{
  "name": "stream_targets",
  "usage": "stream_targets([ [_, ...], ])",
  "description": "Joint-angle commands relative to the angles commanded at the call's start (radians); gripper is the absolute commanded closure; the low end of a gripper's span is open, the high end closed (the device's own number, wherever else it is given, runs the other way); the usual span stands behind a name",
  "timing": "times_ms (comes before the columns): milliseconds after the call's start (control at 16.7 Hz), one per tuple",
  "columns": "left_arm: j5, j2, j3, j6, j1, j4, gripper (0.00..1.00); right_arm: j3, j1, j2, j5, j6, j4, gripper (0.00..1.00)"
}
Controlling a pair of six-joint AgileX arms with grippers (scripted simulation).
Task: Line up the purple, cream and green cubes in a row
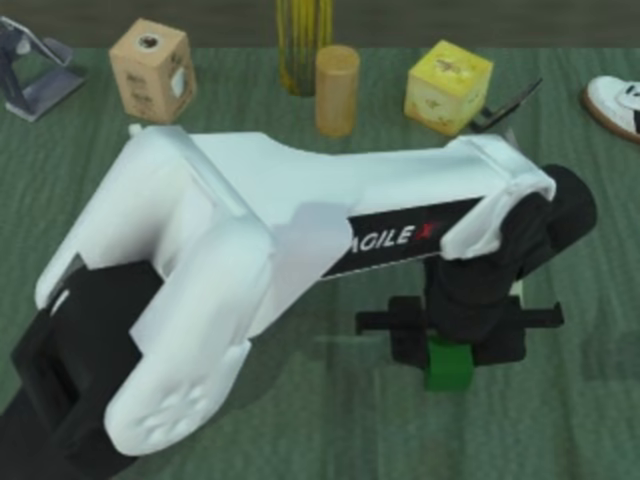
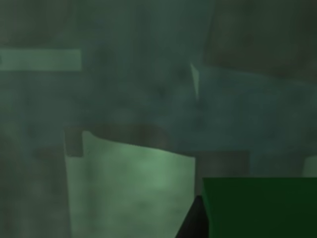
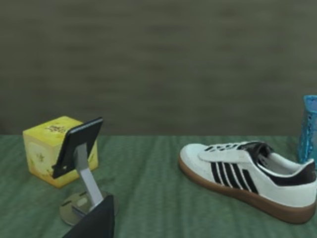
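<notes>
I see one cube of the three: the small green cube, squared to the table edges right of centre. My left gripper sits directly over it; I cannot tell its finger state.

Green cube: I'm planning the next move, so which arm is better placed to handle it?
Left. In the top view the left claw sits directly over the green cube, which fills a corner of the left wrist view. The right arm is out of the top view; its wrist camera faces a shoe.
</notes>
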Motion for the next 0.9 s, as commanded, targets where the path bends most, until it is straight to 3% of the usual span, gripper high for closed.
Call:
stream_targets([
  [780,0.0,0.0,0.0,0.0,0.0,0.0,0.02,0.0,0.0,0.0,0.0,0.0,0.0,0.0],
  [900,0.0,0.0,0.0,0.0,0.0,0.0,0.0,0.0,0.0,0.0,0.0,0.0,0.0,0.0],
])
